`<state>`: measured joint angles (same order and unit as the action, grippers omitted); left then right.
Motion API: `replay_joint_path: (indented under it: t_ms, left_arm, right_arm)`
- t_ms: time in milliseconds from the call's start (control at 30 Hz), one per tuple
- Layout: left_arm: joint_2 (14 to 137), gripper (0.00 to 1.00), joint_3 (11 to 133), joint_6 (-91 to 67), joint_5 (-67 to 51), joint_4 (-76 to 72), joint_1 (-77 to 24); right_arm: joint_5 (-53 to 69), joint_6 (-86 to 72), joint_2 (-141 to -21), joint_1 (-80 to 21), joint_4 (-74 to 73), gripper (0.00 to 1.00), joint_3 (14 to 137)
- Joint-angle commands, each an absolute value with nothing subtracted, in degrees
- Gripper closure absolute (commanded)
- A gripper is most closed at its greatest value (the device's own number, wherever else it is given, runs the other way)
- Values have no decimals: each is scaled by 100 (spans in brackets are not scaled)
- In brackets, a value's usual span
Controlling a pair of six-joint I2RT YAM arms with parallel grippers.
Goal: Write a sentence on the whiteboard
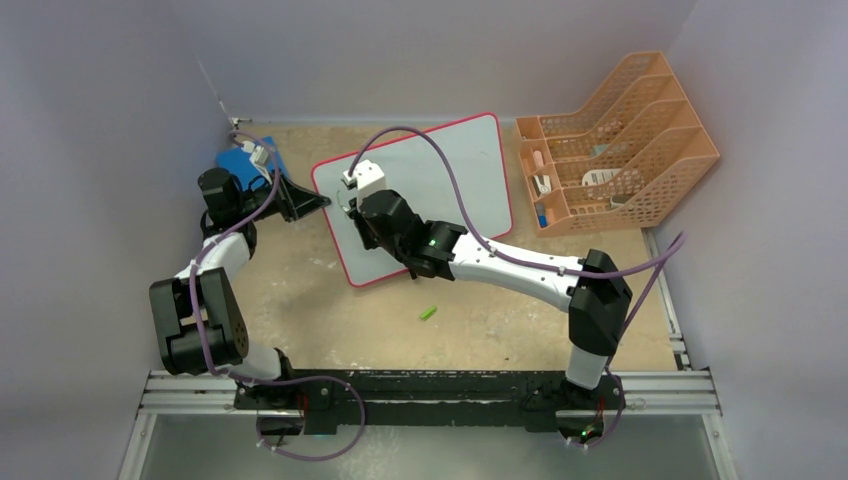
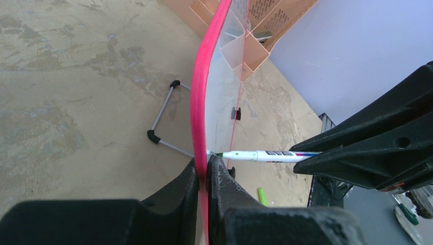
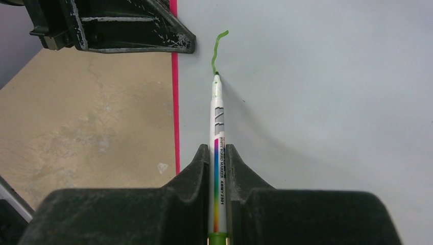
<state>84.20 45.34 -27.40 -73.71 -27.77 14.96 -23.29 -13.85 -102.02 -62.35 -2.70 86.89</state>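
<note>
The whiteboard [image 1: 450, 170] stands tilted on the table, white with a pink-red rim [image 2: 200, 102]. My left gripper [image 2: 205, 164] is shut on its left edge, one finger on each face. My right gripper [image 3: 218, 153] is shut on a white marker [image 3: 216, 122] with a rainbow stripe. The marker's green tip touches the board face [image 3: 316, 102] close to the left rim. Of the sentence, only a short wavy green stroke [image 3: 218, 51] shows, running up from the tip. From above, the right gripper [image 1: 352, 207] sits just right of the left gripper [image 1: 318, 203].
An orange file rack [image 1: 620, 150] stands right of the board. A green marker cap [image 1: 428, 313] lies on the table in front of the board. A blue pad [image 1: 240, 160] lies behind the left arm. The board's wire foot [image 2: 163, 117] rests behind it. Walls close three sides.
</note>
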Motion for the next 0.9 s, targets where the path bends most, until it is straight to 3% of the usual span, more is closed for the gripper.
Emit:
replay_joint_path:
  t_ms: [0, 867]
  left_arm:
    - [8349, 100, 4676, -2540, -7454, -2769, 1380]
    - [8350, 100, 4691, -2533, -7453, -2751, 1380]
  right_arm:
    - [-2468, -1352, -10146, -6254, -135, 100, 8960]
    - [-2799, -1491, -10047, -6189, -246, 100, 8825]
